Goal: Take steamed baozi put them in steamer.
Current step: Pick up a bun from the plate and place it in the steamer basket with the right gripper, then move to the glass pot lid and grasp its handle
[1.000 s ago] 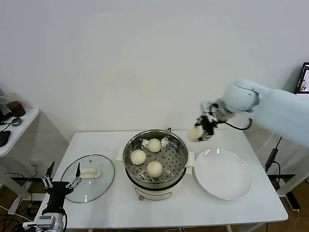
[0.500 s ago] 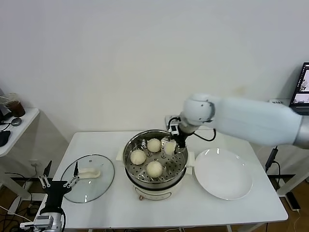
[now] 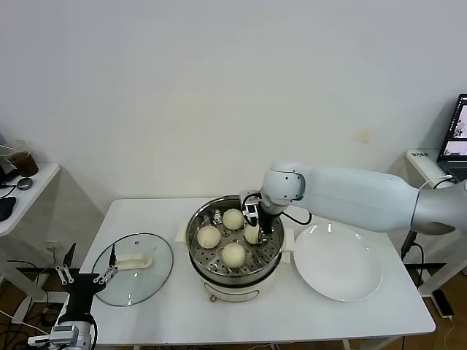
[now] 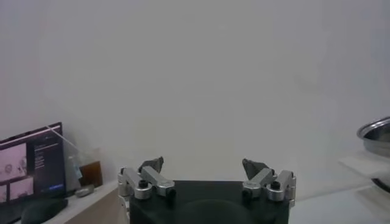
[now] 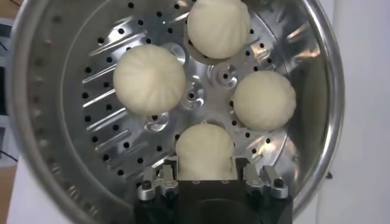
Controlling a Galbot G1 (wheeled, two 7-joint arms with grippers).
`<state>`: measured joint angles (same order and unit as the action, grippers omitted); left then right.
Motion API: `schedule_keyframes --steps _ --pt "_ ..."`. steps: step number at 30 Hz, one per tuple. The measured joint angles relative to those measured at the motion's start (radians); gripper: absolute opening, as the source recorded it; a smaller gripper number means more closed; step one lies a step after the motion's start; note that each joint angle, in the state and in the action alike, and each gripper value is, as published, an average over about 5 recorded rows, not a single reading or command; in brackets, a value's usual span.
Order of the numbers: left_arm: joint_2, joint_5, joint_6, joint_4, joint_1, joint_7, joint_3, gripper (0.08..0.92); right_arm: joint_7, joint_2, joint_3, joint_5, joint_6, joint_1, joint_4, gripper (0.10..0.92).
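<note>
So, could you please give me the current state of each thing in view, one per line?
Steamer: uncovered, three loose baozi on its tray.
Fourth baozi: over the tray, being released.
Right gripper: opening to release the fourth baozi, inside the steamer.
Glass lid: off, flat on the table.
Plate: bare.
Left gripper: open, parked in the air near the table.

The round shiny stainless-steel steamer pot (image 3: pixel 235 244) with white side handles and a white base is standing upright on the table, its perforated tray (image 5: pixel 122 131) showing inside. Four smooth cream-white dough buns are sitting on the tray, spaced around its centre: one at the back (image 3: pixel 233 219), one on the left (image 3: pixel 209 236), one at the front (image 3: pixel 233 254), and a fourth on the right (image 3: pixel 252 234), which is being released from gripper fingers.
</note>
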<state>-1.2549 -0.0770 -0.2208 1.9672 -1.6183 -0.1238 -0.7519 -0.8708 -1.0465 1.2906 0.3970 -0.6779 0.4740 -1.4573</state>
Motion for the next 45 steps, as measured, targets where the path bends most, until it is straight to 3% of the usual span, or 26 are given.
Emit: schedule_keyframes --steps 4,7,17,26,31,38,45 --pt "0.001 0.0 0.0 -0.001 0.001 0.0 0.001 0.823 -0.001 0.017 -0.016 0.011 -0.011 0.01 -0.021 0.767" --pt "0.004 0.0 0.0 -0.005 0.004 0.0 0.003 0.823 0.002 0.043 -0.03 0.023 -0.017 0.024 -0.053 0.812" --pt "0.0 -0.01 -0.011 -0.014 0.009 0.006 0.005 0.823 0.124 0.255 -0.207 0.062 0.026 -0.067 -0.221 0.823" --pt "-0.01 -0.022 -0.035 -0.009 0.012 0.005 0.023 0.823 0.387 0.405 -0.726 0.024 0.256 -0.543 -0.357 0.823" --pt "-0.015 -0.02 -0.049 -0.006 0.009 0.004 0.036 0.823 0.474 0.323 -1.06 -0.079 0.448 -0.877 -0.385 0.823" --pt "-0.019 0.016 -0.056 0.001 0.003 -0.008 0.058 0.823 0.524 0.056 -1.517 -0.249 0.721 -1.332 -0.379 0.823" --pt "-0.002 0.162 -0.058 -0.034 0.014 -0.051 0.055 0.823 0.573 -0.17 -1.897 -0.311 0.849 -1.714 -0.396 0.823"
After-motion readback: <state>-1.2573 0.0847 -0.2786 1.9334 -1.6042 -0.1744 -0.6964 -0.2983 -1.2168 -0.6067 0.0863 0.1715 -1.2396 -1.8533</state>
